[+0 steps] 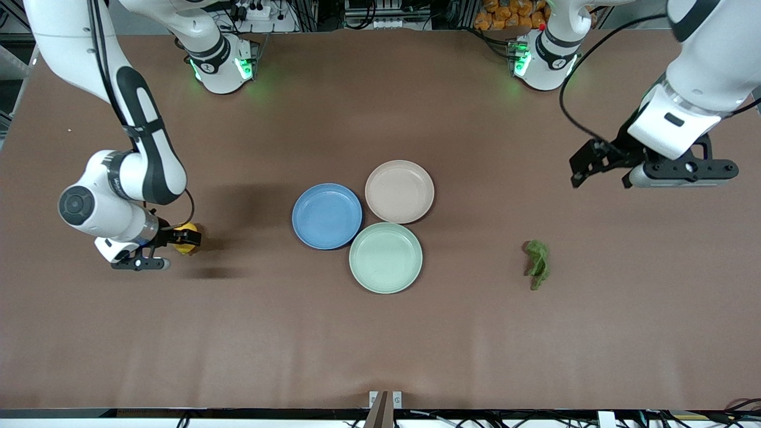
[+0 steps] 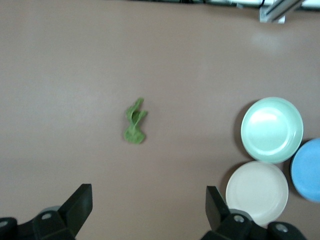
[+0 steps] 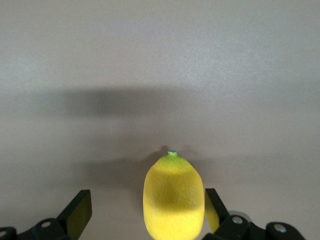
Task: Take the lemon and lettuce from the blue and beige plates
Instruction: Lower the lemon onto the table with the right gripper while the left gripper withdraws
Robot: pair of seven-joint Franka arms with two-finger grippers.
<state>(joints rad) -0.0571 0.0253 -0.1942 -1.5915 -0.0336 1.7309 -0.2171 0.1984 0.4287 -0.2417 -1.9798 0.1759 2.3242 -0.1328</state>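
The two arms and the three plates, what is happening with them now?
All three plates, the blue plate, beige plate and mint-green plate, are empty. The right gripper is open around the lemon at its end of the table. The lettuce lies on the table; the left gripper hangs open above it.

Between the right gripper's [image 3: 145, 215] spread fingers, the lemon's [image 3: 173, 197] lower end runs off the right wrist view's edge — in the front view the gripper hides most of it. Beside the left gripper [image 2: 147, 207], the blue plate [image 2: 309, 170] is cut off.

Lemon [image 3: 173, 197] finely pebbled; lettuce [image 1: 537, 263] crinkled; table [image 1: 238, 333] perhaps matt cloth.
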